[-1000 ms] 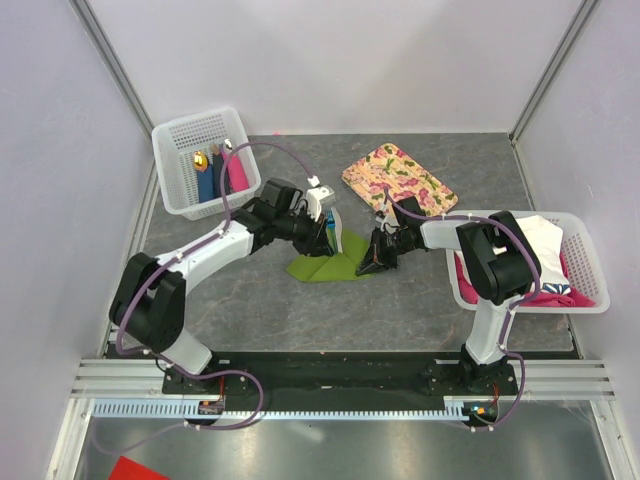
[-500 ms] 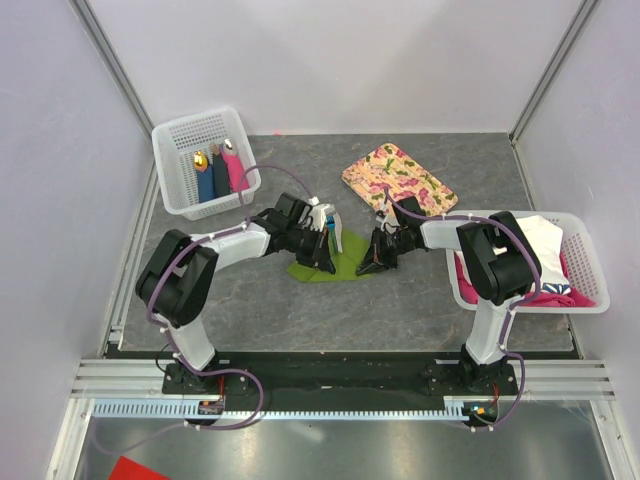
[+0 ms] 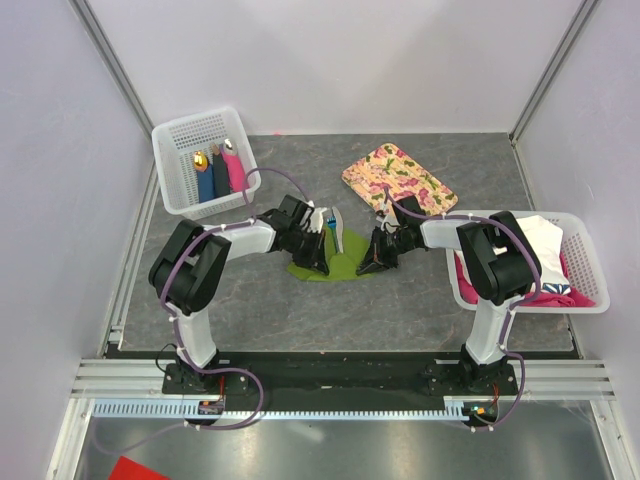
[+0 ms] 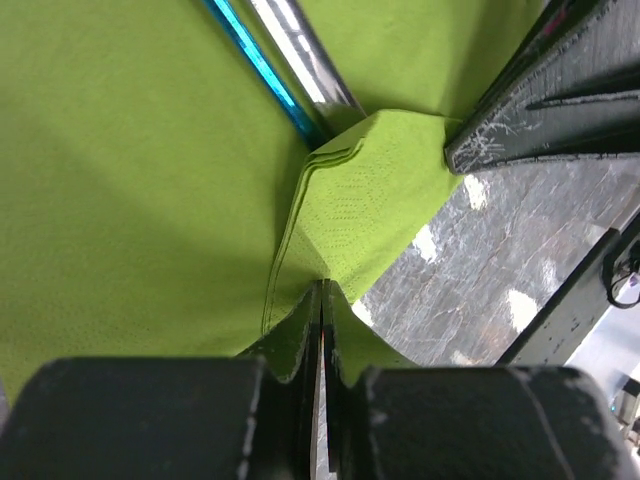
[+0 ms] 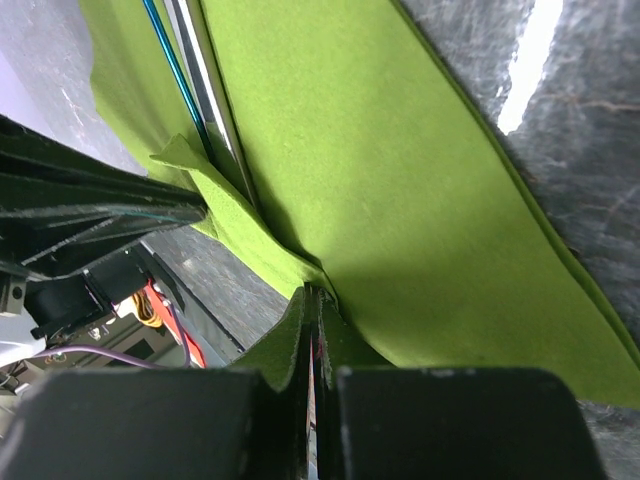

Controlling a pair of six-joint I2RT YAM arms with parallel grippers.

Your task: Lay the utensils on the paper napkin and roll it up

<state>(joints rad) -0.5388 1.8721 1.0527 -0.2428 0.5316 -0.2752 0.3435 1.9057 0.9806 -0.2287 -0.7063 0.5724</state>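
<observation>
Left wrist view: the left gripper is pinching the paper napkin edge, utensils lying just ahead; the right gripper is pinching likewise. Rolling evenly together is looking best.

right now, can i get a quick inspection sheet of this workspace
surface: grey mottled table.
job's things: paper napkin lies between the arms, one corner folded over; blue utensil and silvery utensil lie side by side on it.
clutter: floral tray behind the napkin; white basket far left holding bundles; second basket at right holding cloths.
hands: left hand shut on a napkin edge; right hand shut on another napkin edge.
cables: purple cables loop along both arms and at their bases.
surroundings: plain white walls; metal rails and a red object at lower left also seen.
</observation>
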